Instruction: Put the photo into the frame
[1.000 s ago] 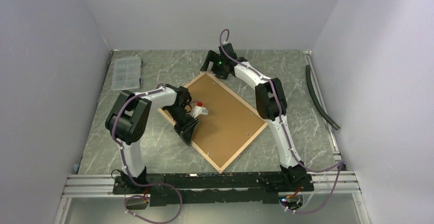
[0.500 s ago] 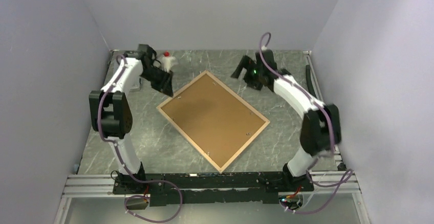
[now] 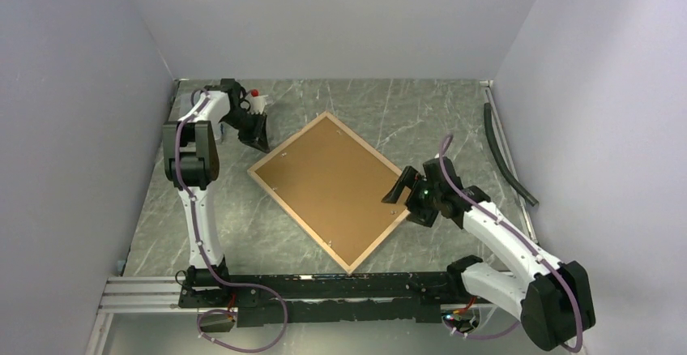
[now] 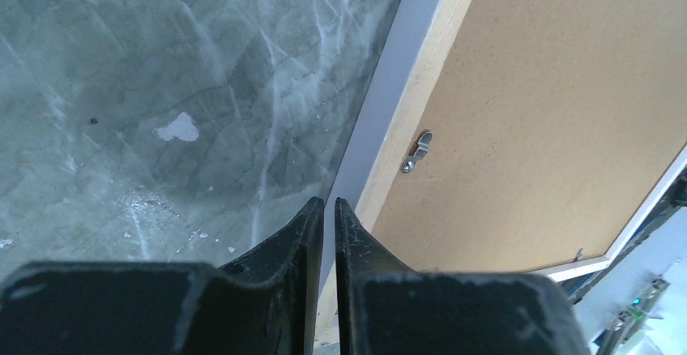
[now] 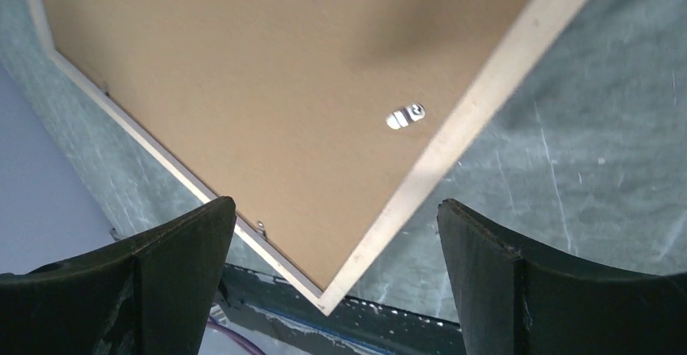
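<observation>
- The photo shows up in none of the three views. The frame (image 3: 301, 221) lies back-up in the middle of the table (image 3: 454, 120), and the brown backing board (image 3: 336, 185) fills it, so whatever sits beneath is hidden.
- At the upper left of the overhead view there's a small white-and-red bit by the left wrist, too small to identify.
- The left arm runs up the left side of the picture, elbow folded. The left gripper (image 3: 260, 134) points down just off the frame's upper-left edge.
- On its wrist camera, the left gripper (image 4: 330, 203) has its fingers all but together, only a slit between them and nothing in it. The tips sit right at the frame's grey outer side.
- The right arm lies low at the lower right, forearm reaching up and left. The right gripper (image 3: 399, 194) hangs over the frame's right corner.
- On its own camera, the right gripper (image 5: 334, 205) is spread wide and holds nothing, with board and wooden rim (image 5: 478, 112) below.
- Only the wrist views show a metal clip (image 4: 417, 152) (image 5: 405, 117) clearly; overhead these are specks.
</observation>
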Tool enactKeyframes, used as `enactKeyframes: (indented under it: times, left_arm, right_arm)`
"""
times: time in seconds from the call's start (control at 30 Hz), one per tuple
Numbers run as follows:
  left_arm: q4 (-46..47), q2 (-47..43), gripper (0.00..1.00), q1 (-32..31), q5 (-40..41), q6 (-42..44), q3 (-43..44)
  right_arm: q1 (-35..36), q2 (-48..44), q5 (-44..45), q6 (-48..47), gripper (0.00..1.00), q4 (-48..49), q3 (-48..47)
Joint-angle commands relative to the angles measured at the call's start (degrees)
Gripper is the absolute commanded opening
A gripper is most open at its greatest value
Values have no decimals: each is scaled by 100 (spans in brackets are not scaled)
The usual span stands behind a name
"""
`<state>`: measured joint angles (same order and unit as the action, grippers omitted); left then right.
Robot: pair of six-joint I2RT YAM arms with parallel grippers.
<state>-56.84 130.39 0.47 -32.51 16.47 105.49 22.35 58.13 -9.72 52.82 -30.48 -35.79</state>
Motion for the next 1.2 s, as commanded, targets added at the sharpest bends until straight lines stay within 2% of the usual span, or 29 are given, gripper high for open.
enactKeyframes:
  times: [0.0,0.27,0.57,0.93,1.17]
  left_arm:
    - [-25,44,15,216,-354,-274,87]
    - [-3,-66,10,225,-407,-80,-396]
    - [-6,-432,6,228,-432,370,-1367]
    - [-86,-1618,5,128,-170,1257,-3059]
    - [-348,-2104,8,193,-18,1260,-3111]
  right_arm:
    - [42,-137,-279,445,100,202,384]
    - [-10,641,-170,156,100,704,451]
    - [-609,1611,-375,-215,100,1945,89]
    - [-1232,2701,-332,-756,100,1842,-1205]
    - [-1331,2819,438,-1152,100,1126,-2168]
